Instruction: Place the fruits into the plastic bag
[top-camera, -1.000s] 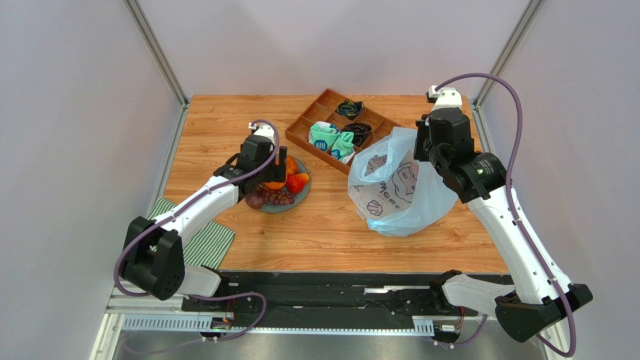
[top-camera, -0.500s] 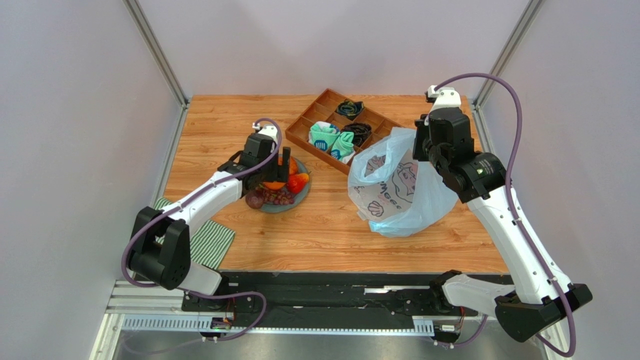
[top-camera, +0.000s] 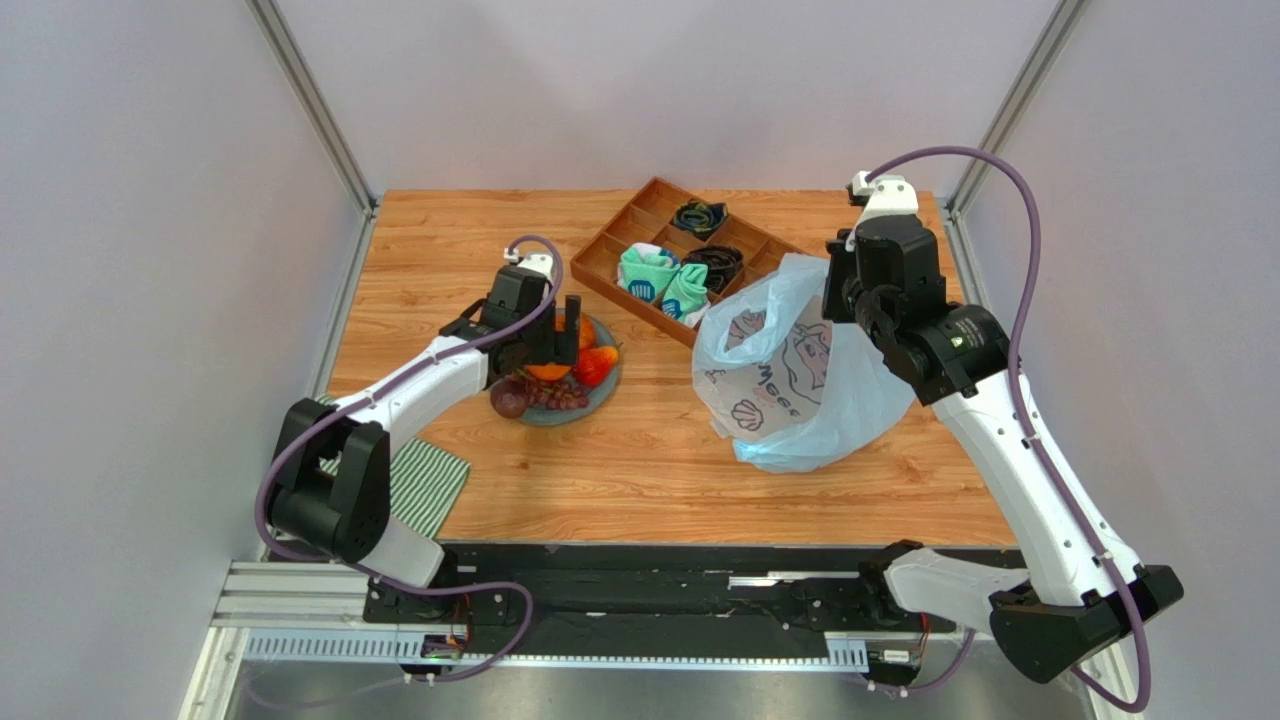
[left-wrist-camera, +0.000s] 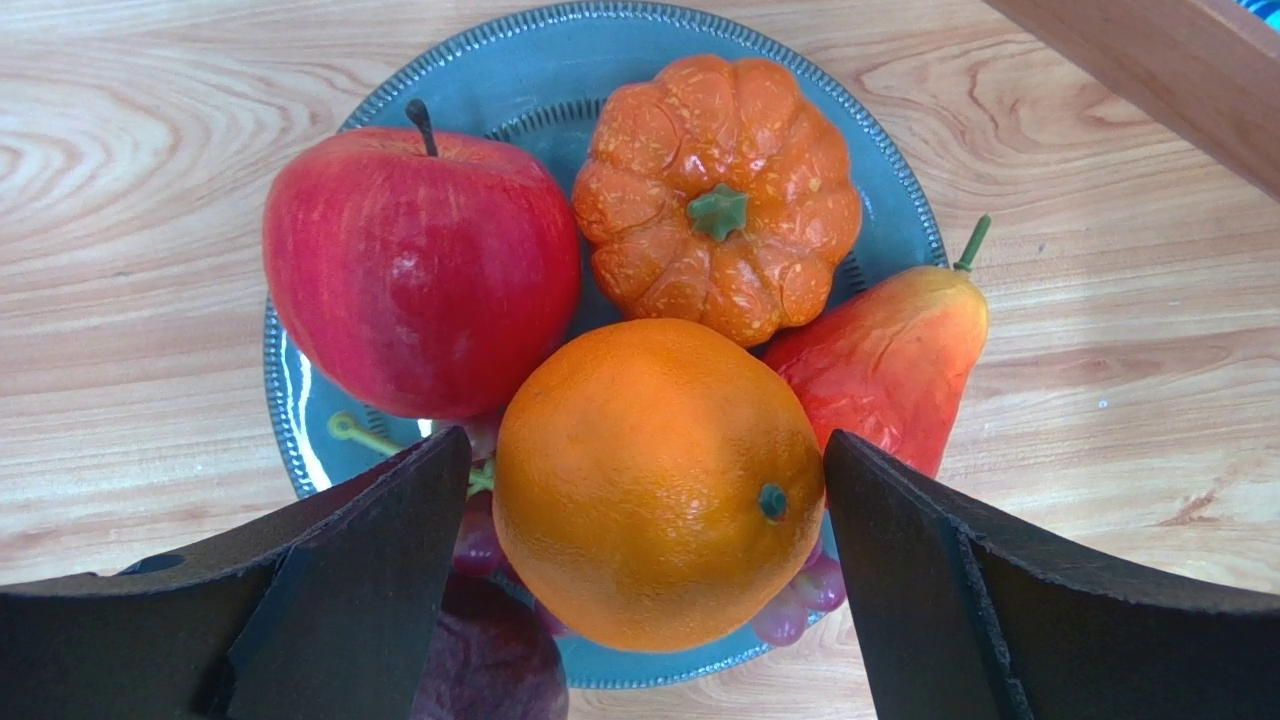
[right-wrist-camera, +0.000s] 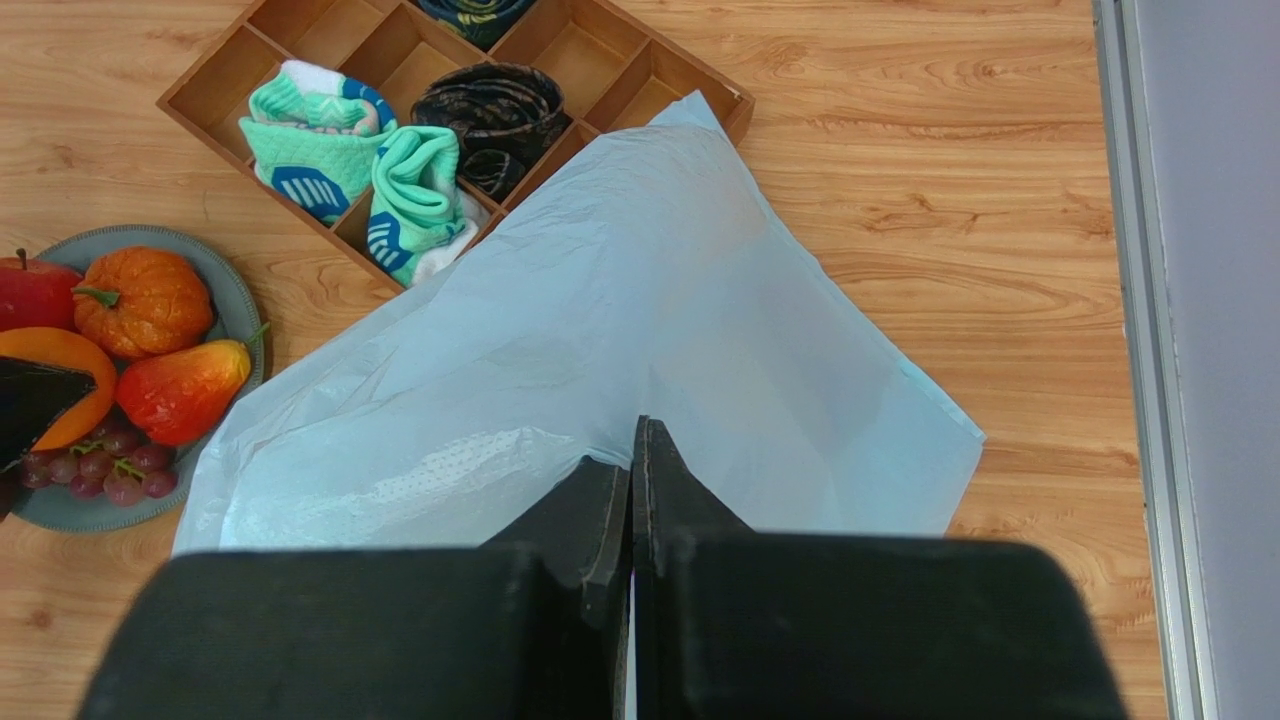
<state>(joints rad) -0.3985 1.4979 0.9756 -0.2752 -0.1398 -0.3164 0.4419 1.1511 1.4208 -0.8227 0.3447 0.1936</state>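
The fruits lie on a round grey plate (left-wrist-camera: 526, 75): a red apple (left-wrist-camera: 421, 270), a ribbed orange fruit (left-wrist-camera: 718, 195), a red-orange fruit (left-wrist-camera: 887, 360), an orange (left-wrist-camera: 658, 480), a dark purple fruit (left-wrist-camera: 481, 660) and part of a dark red grape bunch (left-wrist-camera: 796, 593). My left gripper (left-wrist-camera: 643, 450) is open, one finger on each side of the orange with a small gap at each. In the top view it (top-camera: 552, 333) hangs over the plate (top-camera: 601, 396). My right gripper (right-wrist-camera: 631, 450) is shut on the plastic bag (right-wrist-camera: 661, 300) and holds its upper edge raised (top-camera: 846, 293). The bag (top-camera: 796, 383) stands right of the plate.
A wooden tray (top-camera: 631, 255) with teal cloth items and dark items stands behind the bag, touching it. A green-striped cloth (top-camera: 421, 480) lies at the near left edge. Metal frame posts stand at the back corners.
My left gripper has moved down a little over the plate and now straddles the orange. My right gripper has stayed in place with the bag.
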